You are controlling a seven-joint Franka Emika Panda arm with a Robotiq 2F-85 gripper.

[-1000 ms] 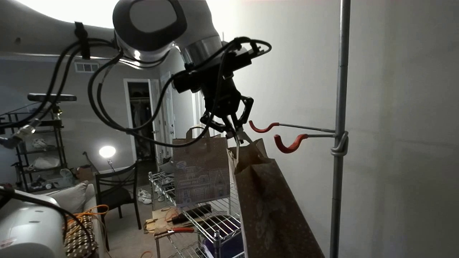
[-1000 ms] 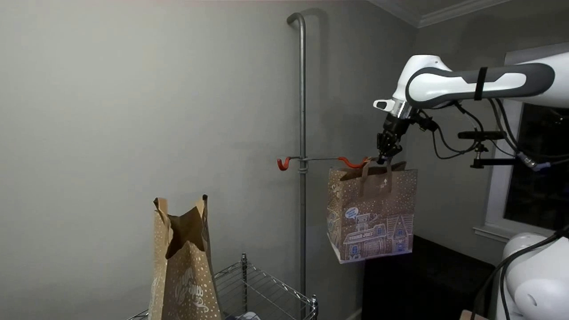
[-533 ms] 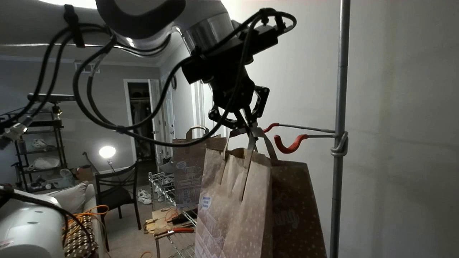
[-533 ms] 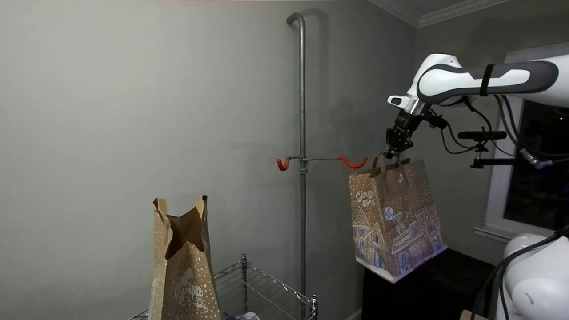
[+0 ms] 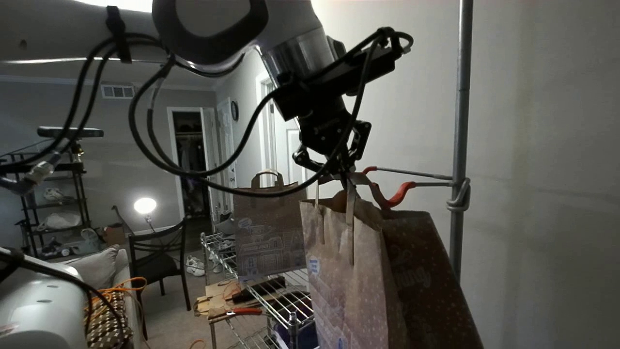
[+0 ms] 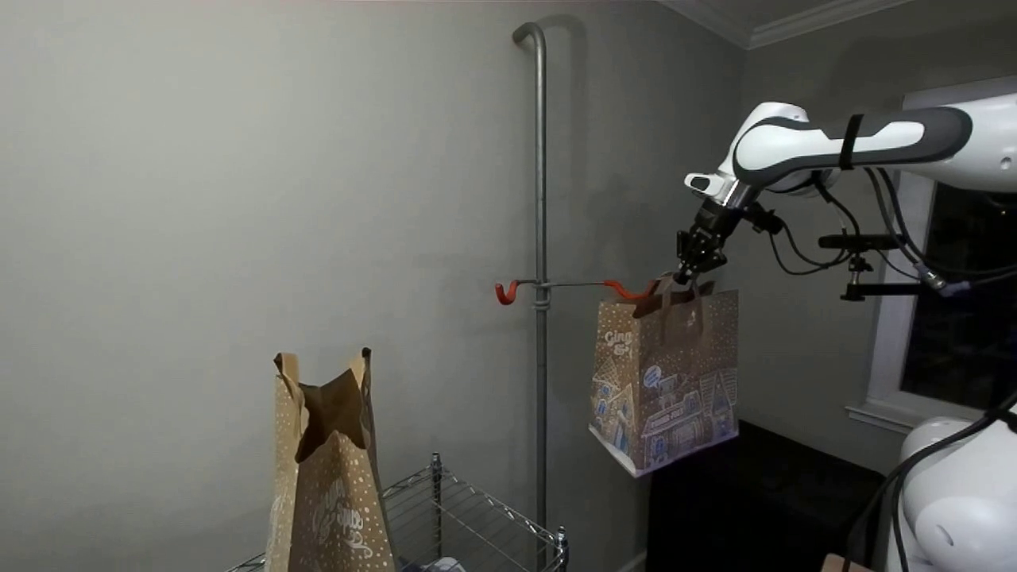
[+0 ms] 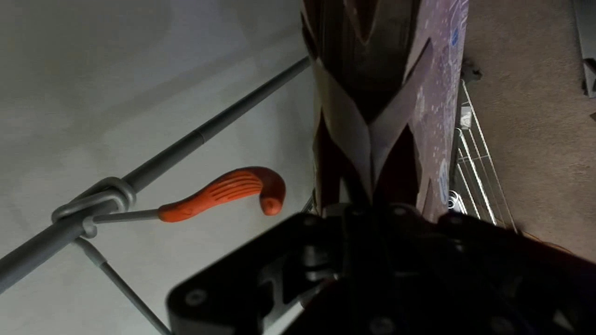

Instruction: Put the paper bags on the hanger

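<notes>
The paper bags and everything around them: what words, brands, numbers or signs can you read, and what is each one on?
"Ging", with "&" below: narrow side of the held bag; the rest unclear.
White letters on its shaded side: too blurred.
Its speech bubble: too small.
Its building sign: too blurred.
White script on the other bag: too blurred to read surely.
Reddish mark on the robot's white casing: too small.
No number is legible.

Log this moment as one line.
claw: shut on handles | held bag: suspended near hanger, whether hooked unclear | other bag: standing on wire rack
</notes>
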